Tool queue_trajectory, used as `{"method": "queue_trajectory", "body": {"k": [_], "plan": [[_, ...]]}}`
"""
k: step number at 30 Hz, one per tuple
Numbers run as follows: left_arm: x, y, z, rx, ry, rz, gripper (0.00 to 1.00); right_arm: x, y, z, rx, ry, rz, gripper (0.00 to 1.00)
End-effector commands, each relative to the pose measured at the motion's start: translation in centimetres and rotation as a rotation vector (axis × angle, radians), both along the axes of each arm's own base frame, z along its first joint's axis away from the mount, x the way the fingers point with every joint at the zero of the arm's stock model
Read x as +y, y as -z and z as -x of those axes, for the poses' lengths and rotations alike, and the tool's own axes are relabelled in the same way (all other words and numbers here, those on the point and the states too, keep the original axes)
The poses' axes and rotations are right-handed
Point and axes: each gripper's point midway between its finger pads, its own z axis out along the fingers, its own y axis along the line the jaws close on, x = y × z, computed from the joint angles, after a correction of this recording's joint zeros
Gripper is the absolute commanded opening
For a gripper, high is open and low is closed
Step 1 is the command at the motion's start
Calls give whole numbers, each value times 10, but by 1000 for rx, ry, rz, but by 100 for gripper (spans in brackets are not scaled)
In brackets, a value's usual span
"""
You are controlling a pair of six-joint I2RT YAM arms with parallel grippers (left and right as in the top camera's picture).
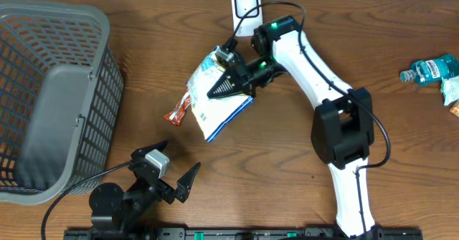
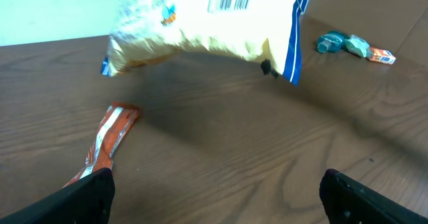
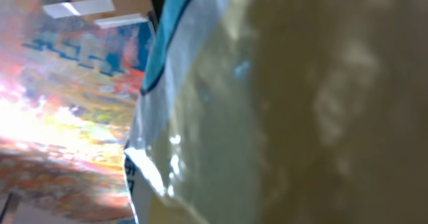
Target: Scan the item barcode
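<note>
Overhead view. The snack bag hangs clear of the table, just in front of the scanner and slightly to its left. My right gripper is clenched on one edge of the bag. The left wrist view shows the barcode printed on the bag's upper side, facing up and away from the scanner.

To do this step well, I judge that I must roll my wrist until that printed panel faces the scanner squarely. The panel should be held flat and steady near the scanner's face, because creased film may break up the bars.

The bag is a soft, puffed pillow of glossy film, pale yellow with blue edging, and it sags under its own weight. In the right wrist view its shiny surface fills the lens.

A slim red-orange wrapped bar lies on the wood farther from the scanner than the bag. My left gripper rests well away from the scanner, its jaws spread wide and empty. A grey slotted plastic basket stands far to the scanner's left, and a teal bottle lies far to its right.
</note>
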Motion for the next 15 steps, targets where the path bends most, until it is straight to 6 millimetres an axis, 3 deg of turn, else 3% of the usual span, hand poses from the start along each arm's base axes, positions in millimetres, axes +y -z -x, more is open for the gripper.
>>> {"method": "queue_trajectory", "body": {"k": [1,8,15], "plan": [[0,-1,0,-15,6,-13,98,-13,1,-7,-24,20,22,1],[0,-1,0,-16,6,-13,98,-37,27,-13,-102,3,116,1],[0,-1,0,-15,6,-13,98,-60,58,-6,-22,0,212,1]]}}
